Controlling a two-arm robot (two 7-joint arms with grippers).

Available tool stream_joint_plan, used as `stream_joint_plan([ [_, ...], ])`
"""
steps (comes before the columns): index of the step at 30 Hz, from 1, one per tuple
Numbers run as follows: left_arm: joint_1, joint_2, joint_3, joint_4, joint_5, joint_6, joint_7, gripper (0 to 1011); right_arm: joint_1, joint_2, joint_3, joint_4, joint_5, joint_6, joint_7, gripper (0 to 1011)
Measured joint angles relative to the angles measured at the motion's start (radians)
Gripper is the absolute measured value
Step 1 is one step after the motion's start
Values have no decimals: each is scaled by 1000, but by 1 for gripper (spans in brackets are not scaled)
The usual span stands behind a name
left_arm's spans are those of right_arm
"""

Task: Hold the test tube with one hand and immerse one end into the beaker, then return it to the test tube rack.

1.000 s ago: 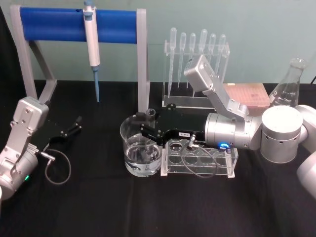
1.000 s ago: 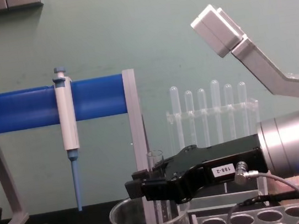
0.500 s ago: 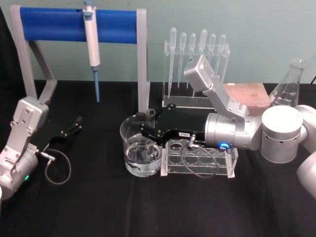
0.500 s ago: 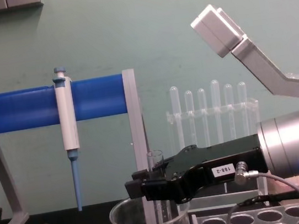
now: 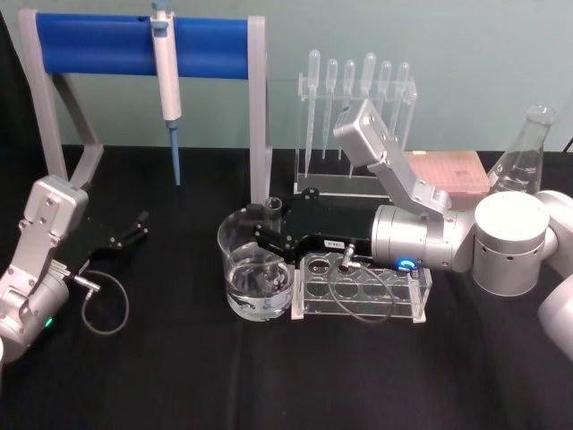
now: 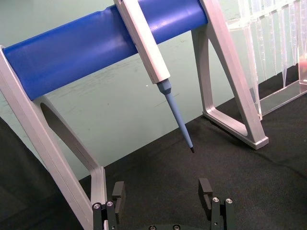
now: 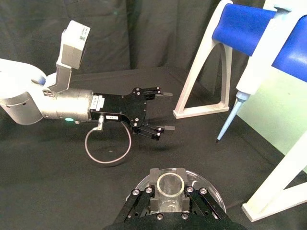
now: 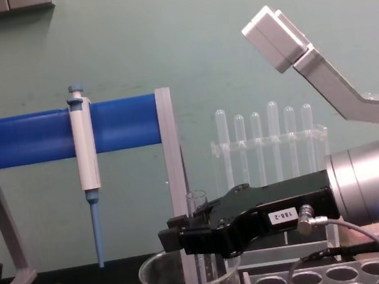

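Pressure is being applied by the right gripper (image 5: 269,235) to both sides of the test tube (image 8: 197,203), which is being held upright a little below its flared rim, with the black fingers (image 7: 139,199) clenched around the glass. The tube is being held over the far part of the beaker (image 5: 226,255), and its lower length is being dipped inside the beaker's wall; clear liquid is lying in the bottom of the beaker, but whether the rounded end is being wetted cannot be told. The right arm is being stretched in from the right, its silver wrist and blue ring light being carried above the test tube rack (image 5: 358,309), which is standing just beside the beaker on the right, its round holes facing up. The left gripper (image 6: 162,189) is being kept off the task's things, low over the black table (image 5: 179,376) at the left and well apart from the beaker, with its fingers spread wide and nothing between them. Behind it, a white and blue pipette (image 5: 166,72) is being carried on a blue-barred stand (image 5: 89,43), and thin plastic pipettes (image 5: 358,76) are being stored in a clear holder at the far side.
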Motion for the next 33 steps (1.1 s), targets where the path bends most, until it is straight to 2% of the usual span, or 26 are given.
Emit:
stream_joint_plan([
  [33,0,0,0,0,0,0,0,1000,0,0,0,0,0,0,0,221],
])
